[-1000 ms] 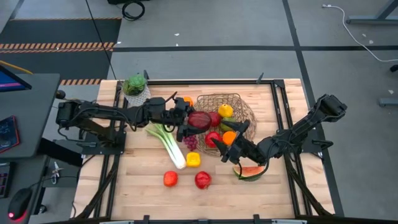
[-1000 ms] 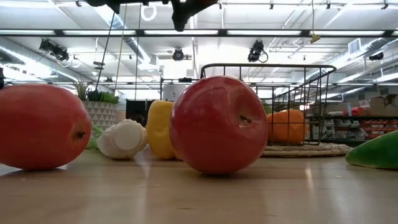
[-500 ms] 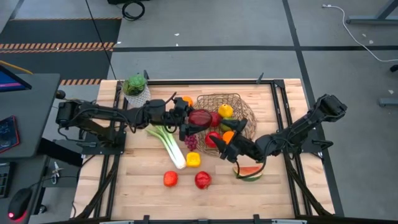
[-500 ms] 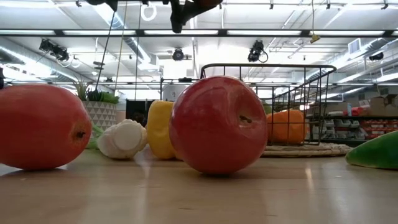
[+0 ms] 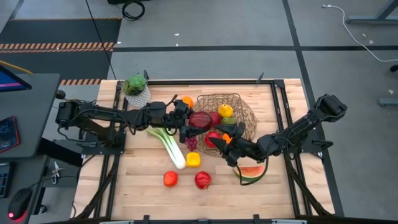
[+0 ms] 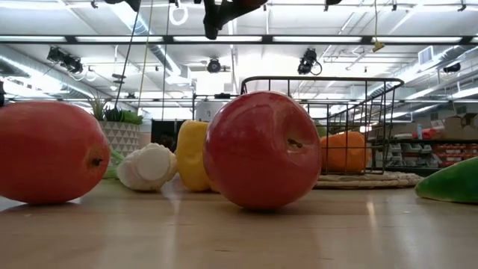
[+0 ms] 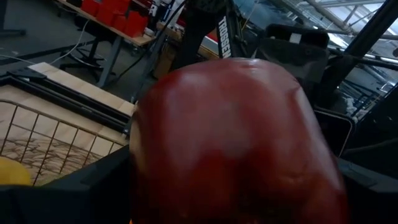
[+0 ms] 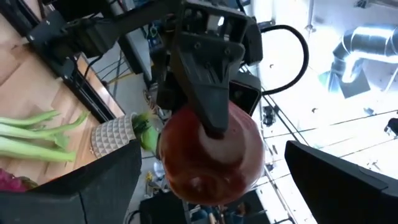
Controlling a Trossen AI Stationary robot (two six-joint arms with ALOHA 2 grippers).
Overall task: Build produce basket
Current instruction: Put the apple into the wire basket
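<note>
White lettering reading "TROSSEN" is showing on an arm behind the dark red apple. The left pincer is gripping that apple, hiding its own fingers; the right pincer is gaping wide, empty.

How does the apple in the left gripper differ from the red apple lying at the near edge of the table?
The held apple is dark red, lifted at the basket rim, clamped by the left gripper. The table apple is brighter red, resting free on the wood, nothing touching it. It also looks smaller from above. Both are round and red.
</note>
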